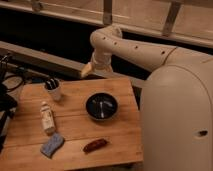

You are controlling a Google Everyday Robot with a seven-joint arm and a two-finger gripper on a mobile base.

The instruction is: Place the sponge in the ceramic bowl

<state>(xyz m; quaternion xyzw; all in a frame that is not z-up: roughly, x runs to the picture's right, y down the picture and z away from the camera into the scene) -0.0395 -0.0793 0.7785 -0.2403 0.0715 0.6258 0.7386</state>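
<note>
End effector point(87, 71) above table's point(122, 137) far edge, sponge point(52, 145) well apart

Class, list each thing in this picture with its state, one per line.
sponge: lying on the table, not yet placed.
ceramic bowl: upright, no sponge inside.
cup: upright, dark items standing in it.
bottle: on the table, untouched.
gripper: raised by the table's far edge, away from the sponge.

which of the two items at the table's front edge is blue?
The sponge, front-left; the item beside it is reddish-brown. The pincer hangs near the table's far edge.
</note>
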